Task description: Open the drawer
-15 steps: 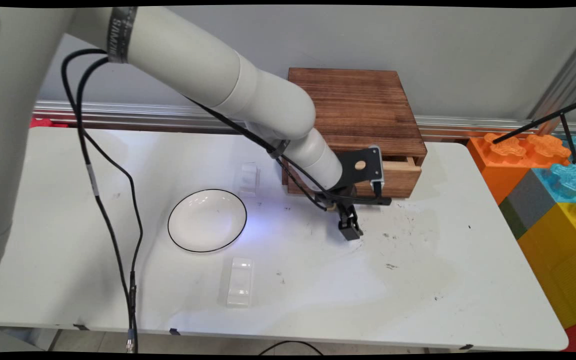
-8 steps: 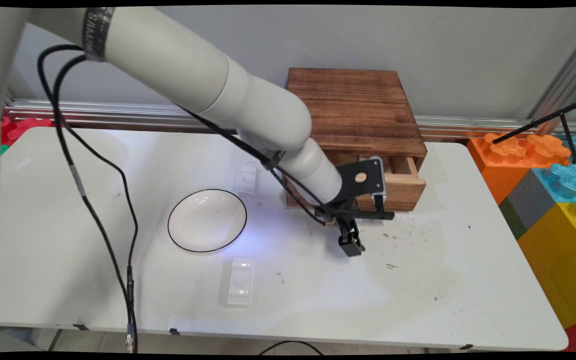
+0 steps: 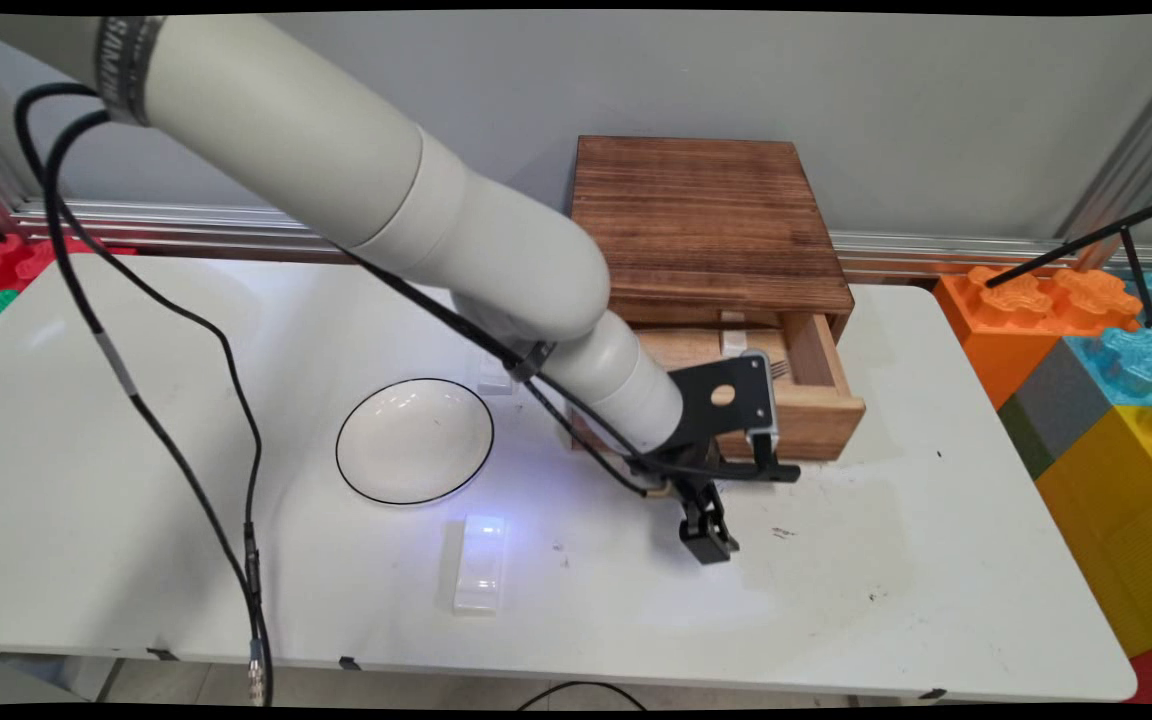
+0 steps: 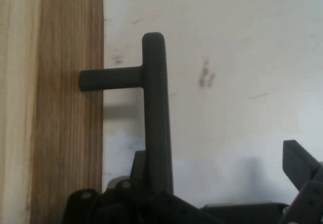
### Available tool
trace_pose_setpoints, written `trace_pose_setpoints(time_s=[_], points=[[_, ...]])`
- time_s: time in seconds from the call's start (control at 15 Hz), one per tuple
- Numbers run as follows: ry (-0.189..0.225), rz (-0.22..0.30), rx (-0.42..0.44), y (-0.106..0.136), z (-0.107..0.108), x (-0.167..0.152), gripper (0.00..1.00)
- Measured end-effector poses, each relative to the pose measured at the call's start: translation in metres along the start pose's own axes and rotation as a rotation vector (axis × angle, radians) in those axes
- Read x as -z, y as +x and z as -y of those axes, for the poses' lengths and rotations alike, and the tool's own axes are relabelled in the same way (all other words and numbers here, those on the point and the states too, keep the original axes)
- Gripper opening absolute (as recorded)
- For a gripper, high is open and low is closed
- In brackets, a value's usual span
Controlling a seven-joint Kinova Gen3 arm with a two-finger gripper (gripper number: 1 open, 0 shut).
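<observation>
The one black two-finger gripper (image 3: 711,508) (image 4: 217,164) is open, its fingers (image 4: 299,161) spread on either side of the black T-shaped bar handle (image 4: 154,108) (image 3: 768,470) of the single light wooden drawer (image 3: 821,425), without clamping it. That drawer stands partly out of the one dark-stained wooden box (image 3: 706,215) at the gripper's twelve o'clock on the white table (image 3: 936,570). At the gripper's nine o'clock lies one round white plate with a black rim (image 3: 414,440), with two clear plastic pieces near it: one (image 3: 481,565) at its five o'clock, one (image 3: 496,372) at its one o'clock.
</observation>
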Motion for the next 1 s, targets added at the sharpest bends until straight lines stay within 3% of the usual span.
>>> trace_pose_setpoints(time_s=[0.53,1.0], points=[[-0.046,-0.034,0.014,-0.001,-0.044,0.006,1.00],[-0.070,-0.051,0.031,-0.001,-0.071,0.011,1.00]])
